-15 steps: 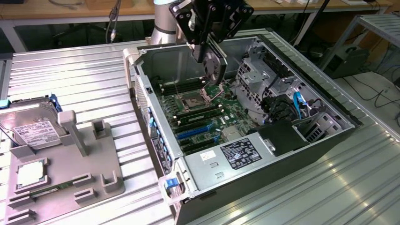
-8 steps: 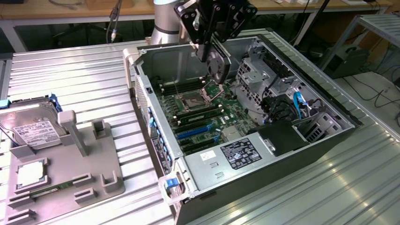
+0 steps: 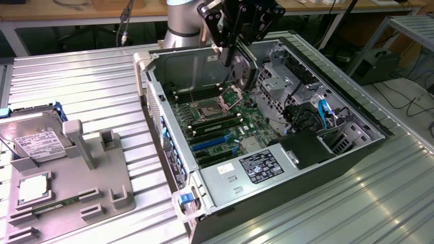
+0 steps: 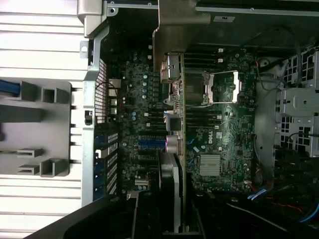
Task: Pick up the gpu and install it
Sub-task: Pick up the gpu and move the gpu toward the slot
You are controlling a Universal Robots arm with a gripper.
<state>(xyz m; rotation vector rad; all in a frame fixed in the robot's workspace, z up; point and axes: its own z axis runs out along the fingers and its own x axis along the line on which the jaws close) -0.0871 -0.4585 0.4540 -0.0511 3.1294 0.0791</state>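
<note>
The gpu (image 3: 241, 70) hangs on edge over the open computer case (image 3: 203, 203), its round fan face towards the exterior view's left. My gripper (image 3: 231, 51) is shut on its upper edge. The card hovers above the motherboard (image 3: 218, 119), near the CPU socket and clear of the board. In the wrist view the gpu (image 4: 175, 164) runs edge-on down the middle of the picture, with its silver end bracket (image 4: 177, 30) and port connectors at the far end. The dark fingers (image 4: 149, 219) flank the card, and my gripper (image 4: 175, 211) clamps it. Blue expansion slots (image 4: 152, 144) lie beside the card's line.
A grey fixture block (image 3: 74, 188) sits at the exterior view's left, carrying a silver hard drive (image 3: 37, 142) with a white label. Inside the case are drive cages (image 3: 285, 86), cables (image 3: 326, 114) and a labelled power supply (image 3: 261, 168). The case walls stand up around the board.
</note>
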